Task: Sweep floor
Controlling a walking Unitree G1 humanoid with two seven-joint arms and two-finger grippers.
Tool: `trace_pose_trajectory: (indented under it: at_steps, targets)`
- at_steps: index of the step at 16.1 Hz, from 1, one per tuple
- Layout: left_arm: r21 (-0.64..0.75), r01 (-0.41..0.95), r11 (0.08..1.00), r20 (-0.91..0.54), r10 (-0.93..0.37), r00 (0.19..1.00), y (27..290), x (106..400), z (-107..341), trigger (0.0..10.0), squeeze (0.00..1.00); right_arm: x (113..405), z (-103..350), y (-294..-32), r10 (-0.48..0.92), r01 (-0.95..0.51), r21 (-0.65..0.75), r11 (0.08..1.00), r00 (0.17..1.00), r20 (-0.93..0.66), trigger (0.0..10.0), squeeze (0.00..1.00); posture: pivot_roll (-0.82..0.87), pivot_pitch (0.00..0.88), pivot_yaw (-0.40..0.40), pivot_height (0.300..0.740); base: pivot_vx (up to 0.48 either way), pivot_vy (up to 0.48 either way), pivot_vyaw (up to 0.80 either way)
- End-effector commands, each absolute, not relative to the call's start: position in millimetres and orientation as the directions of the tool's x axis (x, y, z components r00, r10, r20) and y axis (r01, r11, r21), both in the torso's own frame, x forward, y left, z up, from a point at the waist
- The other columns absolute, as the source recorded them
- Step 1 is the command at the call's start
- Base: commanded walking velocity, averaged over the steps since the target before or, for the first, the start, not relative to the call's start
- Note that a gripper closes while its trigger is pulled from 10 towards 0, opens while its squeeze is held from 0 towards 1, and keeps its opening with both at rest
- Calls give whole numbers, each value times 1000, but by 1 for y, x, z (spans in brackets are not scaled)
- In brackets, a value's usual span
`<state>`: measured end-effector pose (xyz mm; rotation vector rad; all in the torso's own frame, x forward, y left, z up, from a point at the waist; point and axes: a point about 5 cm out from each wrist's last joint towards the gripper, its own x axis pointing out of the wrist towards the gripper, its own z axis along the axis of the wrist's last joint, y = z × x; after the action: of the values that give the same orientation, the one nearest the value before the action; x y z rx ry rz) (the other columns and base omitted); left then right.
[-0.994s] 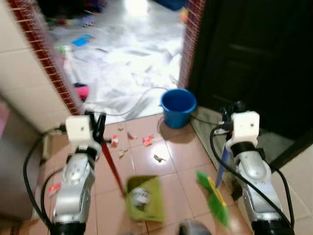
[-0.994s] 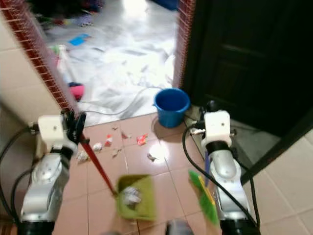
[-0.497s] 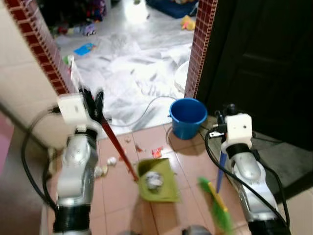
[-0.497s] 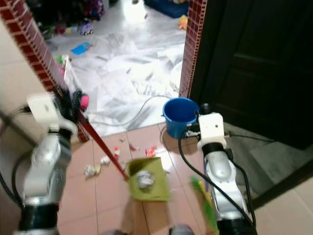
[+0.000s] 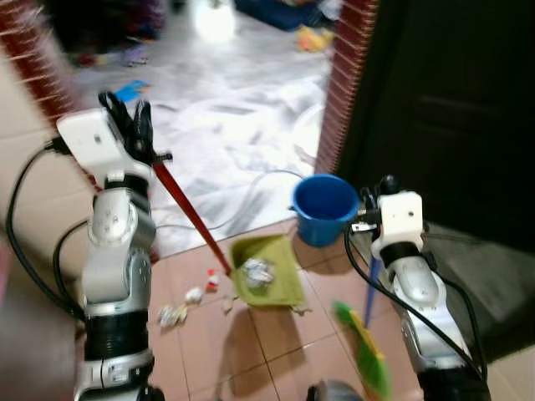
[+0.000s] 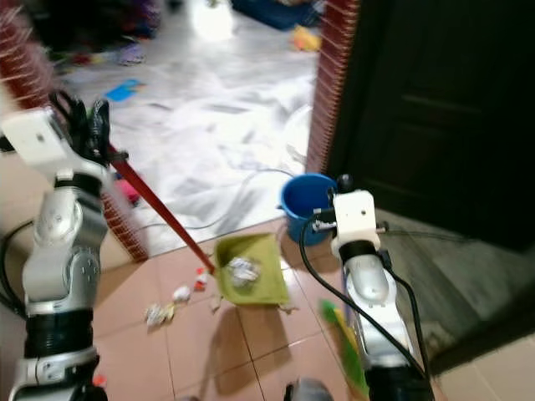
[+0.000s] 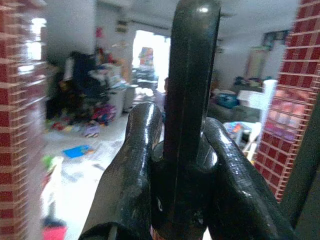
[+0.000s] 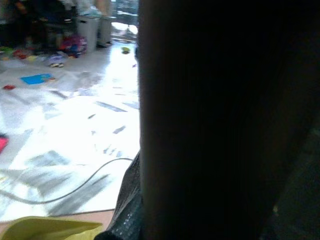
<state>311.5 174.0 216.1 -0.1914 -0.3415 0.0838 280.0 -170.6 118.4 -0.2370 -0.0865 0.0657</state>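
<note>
My left gripper [image 5: 125,117] is raised high at the left, shut on the red handle [image 5: 188,213] of a green dustpan [image 5: 280,284]. In the left wrist view its fingers [image 7: 132,165] wrap the dark end of the handle [image 7: 190,75]. The dustpan hangs above the tiles with a crumpled paper ball [image 5: 257,271] in it, close beside the blue bucket [image 5: 324,205]. My right gripper [image 5: 386,185] holds the blue handle [image 5: 369,292] of a green broom [image 5: 364,355], whose bristles hang low at the right. Paper scraps [image 5: 171,315] lie on the tiles under the left arm.
A red brick pillar [image 5: 344,75] and a dark door [image 5: 456,109] stand right of the doorway. Beyond lies a white glossy floor [image 5: 226,125] with a cable [image 5: 251,180] and scattered toys. A tiled wall corner with a brick edge [image 6: 17,46] is close on the left.
My left arm has risen and carried the dustpan up off the tiles toward the blue bucket. The view has shifted too. The right arm keeps the broom about where it was.
</note>
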Motion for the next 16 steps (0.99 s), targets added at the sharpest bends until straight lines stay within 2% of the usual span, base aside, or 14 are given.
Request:
trace_pose_trajectory:
  at_steps: [1,16]
  targets:
    - [-234,-5,972,421,106,901,166,312,243,10000,0,282,124,-178,63,-33,-283,959,993,97,10000,0,-80,0,72,740,480,0,-419]
    - [-253,-64,965,506,189,841,159,332,276,10000,0,280,117,-164,135,-111,-278,954,988,71,10000,0,-87,0,74,740,480,0,0]
